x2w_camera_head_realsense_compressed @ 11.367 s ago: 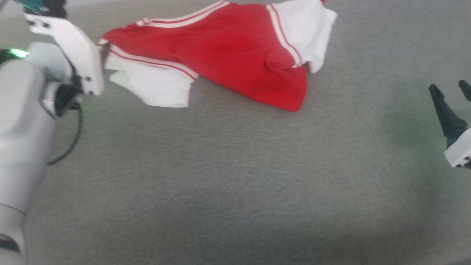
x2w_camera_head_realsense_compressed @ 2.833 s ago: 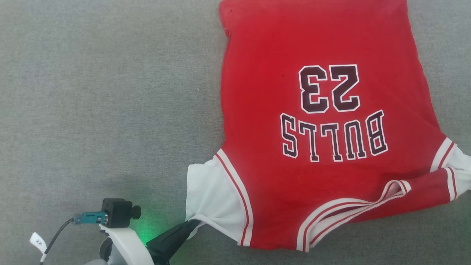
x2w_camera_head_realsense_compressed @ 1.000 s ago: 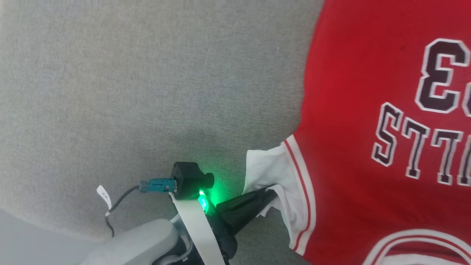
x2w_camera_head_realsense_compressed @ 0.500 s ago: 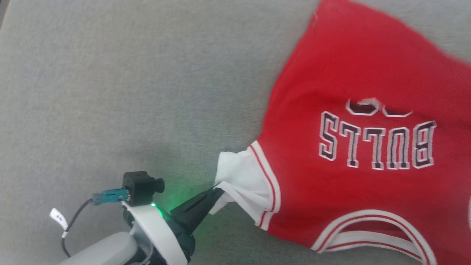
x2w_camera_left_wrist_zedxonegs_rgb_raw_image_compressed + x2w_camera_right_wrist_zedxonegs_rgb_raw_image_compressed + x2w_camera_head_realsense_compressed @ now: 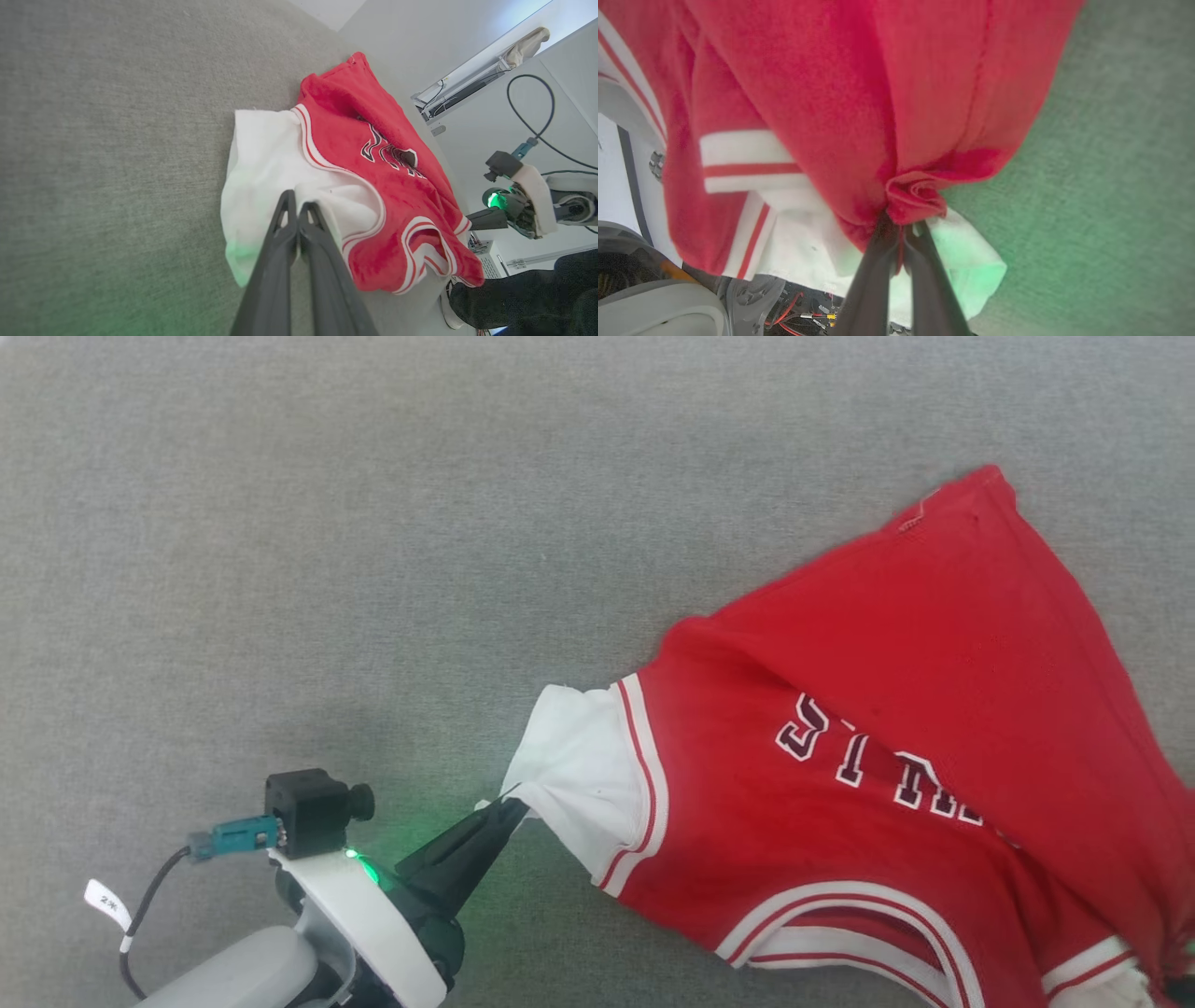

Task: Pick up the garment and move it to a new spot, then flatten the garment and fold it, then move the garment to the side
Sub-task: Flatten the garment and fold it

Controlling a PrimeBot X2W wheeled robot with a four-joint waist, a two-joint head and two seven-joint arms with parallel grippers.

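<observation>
While the left tool (image 5: 512, 809) has its two fingers pressed together on only the outermost edge of the white sleeve (image 5: 579, 765), the garment (image 5: 887, 644) spreads away to that tool's right. Its shoulders are raised a little and the red body sags back onto the grey tabletop (image 5: 280, 523). At the end of the garment farthest from the left tool, the right tool (image 5: 900, 228) is likewise pressed together, pinching a rolled wad of red cloth just beside the other white sleeve part.

The thin bite at the left tool looks like the weakest point. If the arms draw apart to tauten the cloth, that sliver of sleeve could slide out, and the jersey would swing down from the right tool alone. The wad on the far side is a second worry, since a bunched hold pulls unevenly. The lettering (image 5: 878, 770), to the right of the left tool, runs skewed and half buried in a crease, so laying the cloth down like this would likely set wrinkles in. The hem (image 5: 971, 490), well away from the left tool, seems to rest on the rough tabletop. It may drag and tuck under if the garment is pulled toward the robot.
</observation>
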